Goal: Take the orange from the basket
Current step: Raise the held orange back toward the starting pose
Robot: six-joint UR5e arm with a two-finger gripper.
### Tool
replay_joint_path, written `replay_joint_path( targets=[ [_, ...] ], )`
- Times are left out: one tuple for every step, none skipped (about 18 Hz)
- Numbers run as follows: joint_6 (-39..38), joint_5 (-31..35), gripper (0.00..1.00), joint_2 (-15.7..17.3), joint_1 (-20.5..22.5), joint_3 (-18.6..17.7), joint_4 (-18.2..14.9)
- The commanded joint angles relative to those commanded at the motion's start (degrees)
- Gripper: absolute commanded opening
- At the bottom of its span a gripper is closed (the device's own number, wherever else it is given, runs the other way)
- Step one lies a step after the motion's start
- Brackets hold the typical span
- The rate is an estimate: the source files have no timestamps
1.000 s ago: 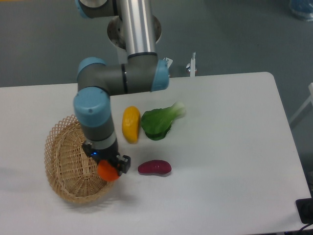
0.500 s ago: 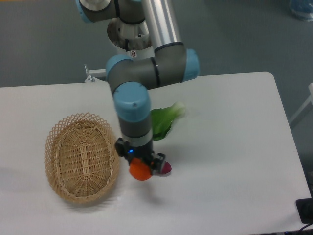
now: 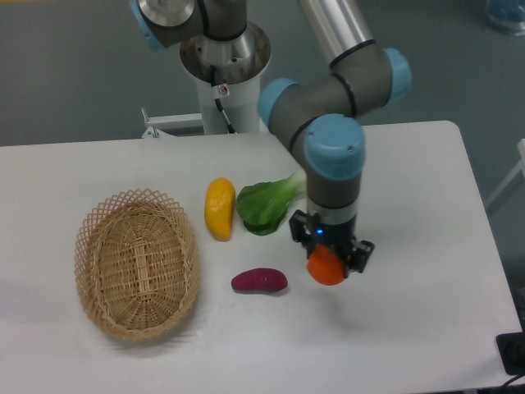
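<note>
I see the gripper [image 3: 330, 264] hanging over the right-centre of the white tabletop [image 3: 410, 205], its short black fingers [image 3: 358, 256] clamped on the orange [image 3: 326, 267]. The fruit is a smooth, bright-orange ball, partly hidden by the black gripper body above it, with a small blue light glowing on that body. It is well apart from the basket [image 3: 136, 263], out over bare tabletop; I cannot tell from this single view whether it touches the surface.

The basket lies at the left of the tabletop, an oval of light-tan wicker with a tightly woven floor and an open lattice rim. Nothing shows inside it.

Between basket and gripper lie three other things. A long yellow-orange oval fruit [image 3: 219, 208] with a smooth skin lies just beside a leafy green vegetable [image 3: 264, 205], whose pale stem end points toward the arm. Below them lies a dark purple-red oblong piece [image 3: 259, 281] with a glossy skin, near the orange on its left.

The arm [image 3: 335, 148] above is grey metal tubing with rounded light-blue joint caps.
</note>
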Motion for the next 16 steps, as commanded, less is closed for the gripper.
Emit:
replay_joint_path(
  targets=[
    [3.1,-0.3,0.43,-0.2,1.1,0.2,0.0],
    [7.4,-1.3,0.43,-0.3,2.3,0.2,0.1],
    [8.4,-1.6,0.43,-0.4,2.7,0.4,0.2],
    [8.8,-1.6,0.43,-0.7,2.8,0.6,0.2],
    [8.9,-1.7,0.43,-1.0,2.8,1.1,0.3],
    [8.9,-1.8,0.43,-1.1,2.8,1.7,0.1],
    [8.9,-1.8,0.43,-1.3,2.8,1.8,0.1],
    [8.9,-1.8,0.43,-1.7,2.8,2.0,0.1],
    [8.8,-1.1,0.43,-1.8,2.7,2.4,-0.1],
    [8.8,-1.1,0.43,-1.8,2.7,2.6,-0.1],
    [8.7,-1.0,0.43,-1.8,2.6,2.6,-0.1],
    [8.8,-0.8,0.43,-1.9,2.6,2.8,-0.2],
    [8.8,-0.8,0.43,-2.1,2.6,3.0,-0.3],
    [8.8,-0.7,0.43,-2.2,2.5,3.2,-0.9],
    [8.8,-0.5,0.43,-2.1,2.5,3.2,-1.3],
    [8.9,0.3,0.43,-2.1,2.3,3.1,-1.3]
  ],
)
